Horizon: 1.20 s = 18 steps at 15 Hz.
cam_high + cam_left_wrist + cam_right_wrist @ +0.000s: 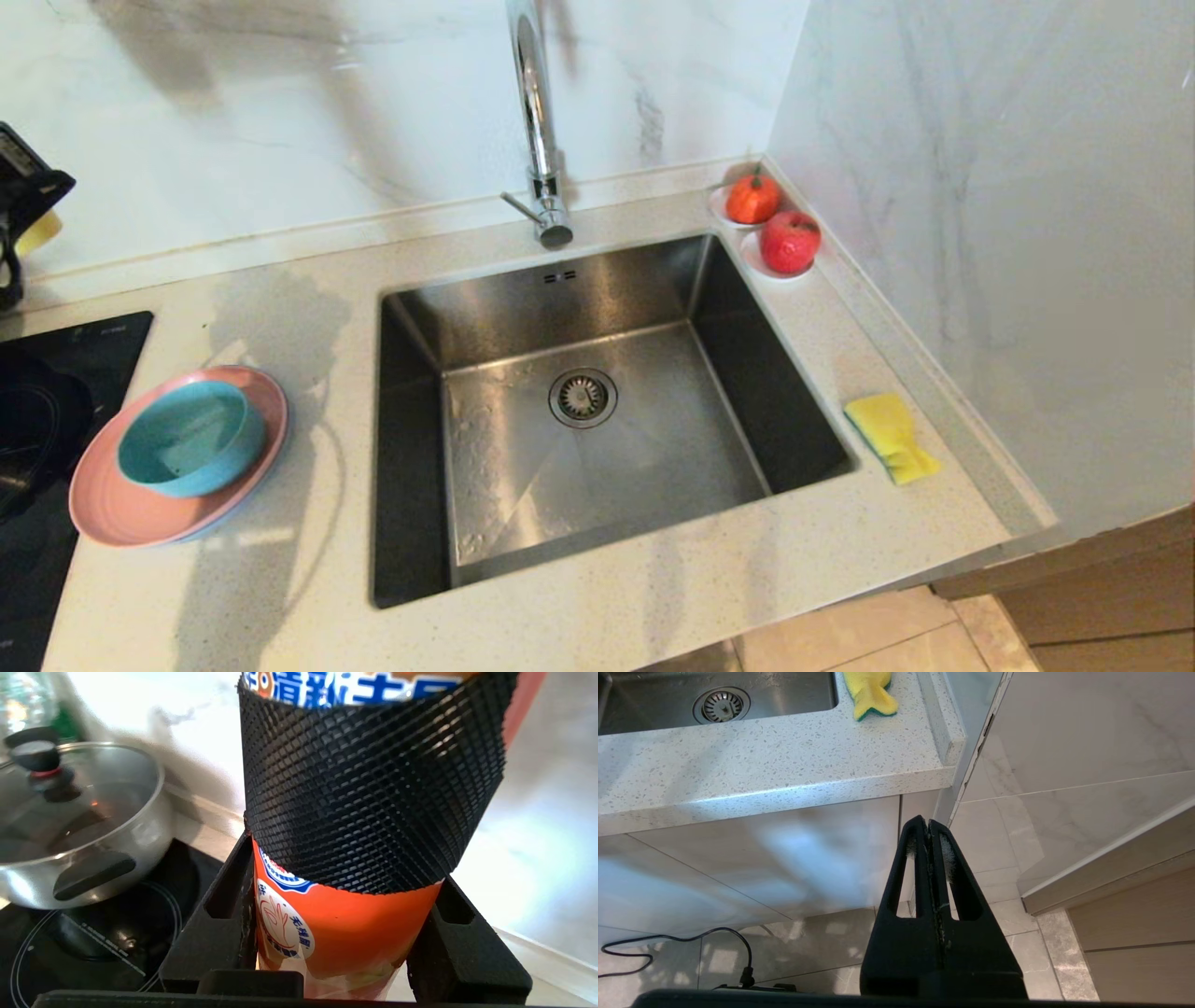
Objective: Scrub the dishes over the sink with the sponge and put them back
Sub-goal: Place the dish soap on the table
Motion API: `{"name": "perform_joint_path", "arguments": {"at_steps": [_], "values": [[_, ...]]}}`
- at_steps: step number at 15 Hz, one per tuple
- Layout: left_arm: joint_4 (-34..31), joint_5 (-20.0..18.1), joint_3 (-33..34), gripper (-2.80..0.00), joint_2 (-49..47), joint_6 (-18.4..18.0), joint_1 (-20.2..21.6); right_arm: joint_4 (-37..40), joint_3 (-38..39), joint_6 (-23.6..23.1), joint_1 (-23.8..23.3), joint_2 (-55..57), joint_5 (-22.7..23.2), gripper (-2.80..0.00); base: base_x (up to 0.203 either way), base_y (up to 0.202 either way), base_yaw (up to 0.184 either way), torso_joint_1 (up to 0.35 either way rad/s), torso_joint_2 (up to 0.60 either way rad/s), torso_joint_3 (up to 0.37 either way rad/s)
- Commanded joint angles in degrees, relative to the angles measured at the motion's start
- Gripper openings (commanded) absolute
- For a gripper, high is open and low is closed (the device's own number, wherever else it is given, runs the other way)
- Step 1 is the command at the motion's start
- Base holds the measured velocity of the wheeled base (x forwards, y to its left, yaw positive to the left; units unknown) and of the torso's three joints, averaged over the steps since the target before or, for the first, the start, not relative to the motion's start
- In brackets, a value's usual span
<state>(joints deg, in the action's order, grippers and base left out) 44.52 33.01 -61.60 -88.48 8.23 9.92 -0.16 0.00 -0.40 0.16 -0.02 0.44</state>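
A teal bowl (191, 450) sits in a pink plate (107, 509) on the counter left of the sink (579, 299); a pale bluish plate's rim (219, 530) shows under the pink one. The yellow and green sponge (892, 437) lies on the counter right of the sink, also seen in the right wrist view (871, 693). My left gripper (345, 868) is shut on an orange bottle (345, 933) wrapped in black grip mesh, at the far left edge of the head view (23, 215), over the hob. My right gripper (928, 823) hangs shut and empty higher than the counter, out past its front edge.
A steel pot with a glass lid (70, 821) stands on the black hob (65, 341). The tall chrome tap (537, 121) rises behind the sink. Two saucers with red fruit (789, 241) sit in the back right corner. A marble wall closes the right side.
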Motion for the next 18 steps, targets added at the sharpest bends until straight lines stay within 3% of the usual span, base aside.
{"name": "perform_joint_path", "arguments": {"at_steps": [1,4,9,12,18], "values": [[6.8,3.0,2.3,-2.8,-6.2,-0.3,0.5,0.0,0.0,0.0,0.0,0.0,0.0,-2.8,0.0,0.0,0.0,0.0,0.0,0.0],[14.7,5.7,2.7,-2.8,-10.9,-1.5,1.1,0.0,0.0,0.0,0.0,0.0,0.0,-2.8,0.0,0.0,0.0,0.0,0.0,0.0],[35.5,7.5,7.6,-2.8,-20.0,-7.4,1.3,0.0,0.0,0.0,0.0,0.0,0.0,-2.8,0.0,0.0,0.0,0.0,0.0,0.0],[39.6,7.7,7.9,-2.8,-24.0,-8.6,1.3,0.0,0.0,0.0,0.0,0.0,0.0,-2.8,0.0,0.0,0.0,0.0,0.0,0.0],[40.5,10.5,7.6,-2.8,-30.3,-5.8,2.6,0.0,0.0,0.0,0.0,0.0,0.0,-2.8,0.0,0.0,0.0,0.0,0.0,0.0]]}}
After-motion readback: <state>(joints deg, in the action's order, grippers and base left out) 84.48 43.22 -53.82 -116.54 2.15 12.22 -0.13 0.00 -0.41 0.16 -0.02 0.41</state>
